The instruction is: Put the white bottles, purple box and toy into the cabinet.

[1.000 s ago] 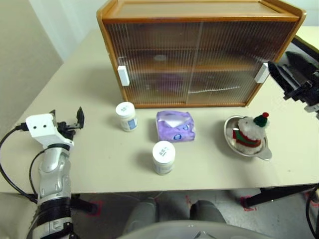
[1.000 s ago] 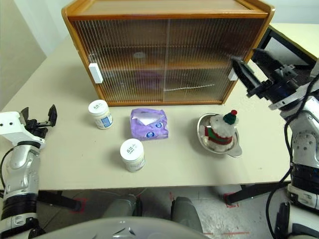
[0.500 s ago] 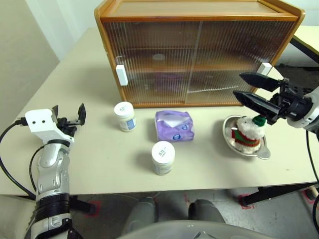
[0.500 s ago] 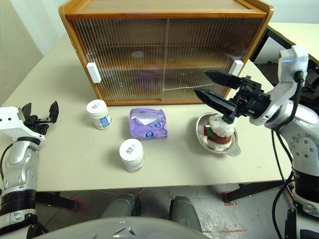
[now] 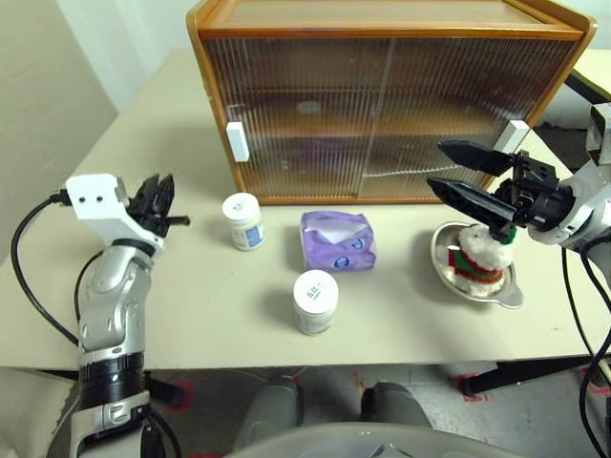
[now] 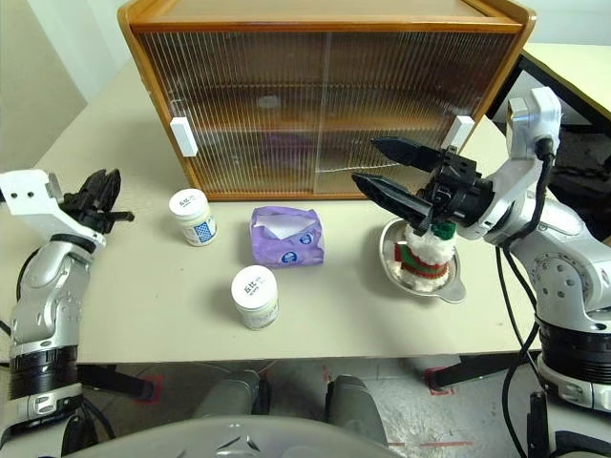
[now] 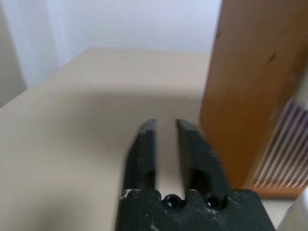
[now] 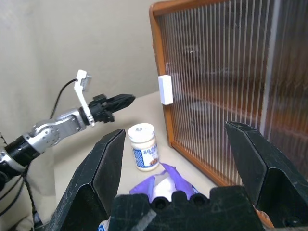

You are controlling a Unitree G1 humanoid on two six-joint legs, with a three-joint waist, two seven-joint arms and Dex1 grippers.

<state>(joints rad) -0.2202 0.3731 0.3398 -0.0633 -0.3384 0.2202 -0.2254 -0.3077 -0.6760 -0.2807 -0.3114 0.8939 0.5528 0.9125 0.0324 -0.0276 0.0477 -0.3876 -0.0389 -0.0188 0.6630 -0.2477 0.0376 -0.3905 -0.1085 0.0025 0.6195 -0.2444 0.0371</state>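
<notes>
The right hand [image 6: 377, 164] hovers spread wide above the toy [image 6: 424, 250], while the left hand [image 6: 103, 189] sits pinched together left of the cabinet [image 6: 320, 95].

Head stereo pair: high, looking forward and down over the surface [image 5: 210, 315] to the cabinet [image 5: 382, 95] at the far side; both eyes share it. Left wrist view: low, close beside the cabinet's left end. Right wrist view: faces left across the cabinet front.
</notes>
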